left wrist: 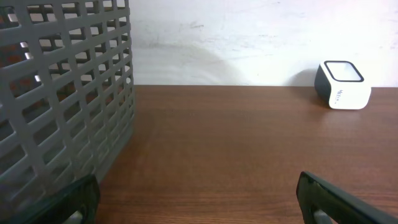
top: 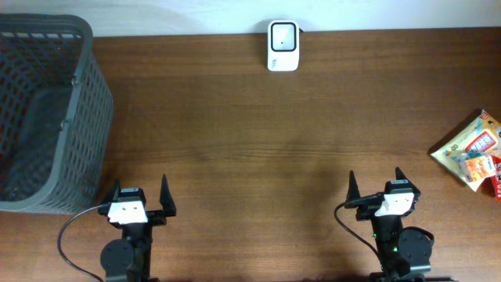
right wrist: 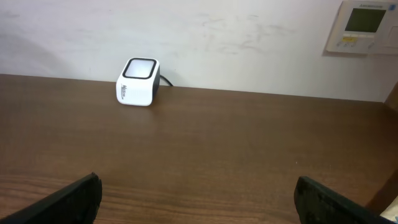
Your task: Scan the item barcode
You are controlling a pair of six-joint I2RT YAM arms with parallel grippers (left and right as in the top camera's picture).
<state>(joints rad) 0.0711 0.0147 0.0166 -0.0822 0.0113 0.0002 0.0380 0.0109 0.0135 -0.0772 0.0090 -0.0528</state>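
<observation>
Pale snack packet (top: 462, 146), colourful printed front

- basket (top: 88, 133): cut by left edge overhead; left wrist view shows one mesh side only, top and left cropped.
- snack packets (top: 472, 149): run off right edge overhead; count unclear, print too small to read, barcode not discernible.
- left arm (top: 125, 254), right arm (top: 403, 247): lower parts cropped by bottom edge overhead.
- left gripper (left wrist: 199, 205), right gripper (right wrist: 199, 199): own wrist views show only dark, blurred finger ends at bottom corners.
- scanner (right wrist: 138, 82): side lettering too small to read.
- wall panel (right wrist: 364, 26): cut by top and right edges, display unreadable.
</observation>
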